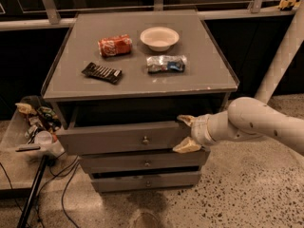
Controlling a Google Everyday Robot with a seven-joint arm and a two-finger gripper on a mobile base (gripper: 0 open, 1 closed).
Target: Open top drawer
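Note:
The top drawer (118, 137) is the tallest grey front of the cabinet, with a small round knob (145, 140). It stands pulled out a little, with a dark gap above it under the cabinet top. My gripper (185, 133) is at the right end of this drawer front, well to the right of the knob. Its fingers are spread: the upper fingertip (185, 120) is at the front's top edge and the lower one (186, 147) at its bottom edge. My white arm (251, 122) reaches in from the right.
Below are the middle drawer (142, 161) and bottom drawer (142, 180). On the cabinet top lie a red can (115, 45), a white bowl (159, 38), a snack bag (166, 63) and a dark bar (101, 72). A cluttered bin (35, 127) stands at the left, a white post (280, 56) at the right.

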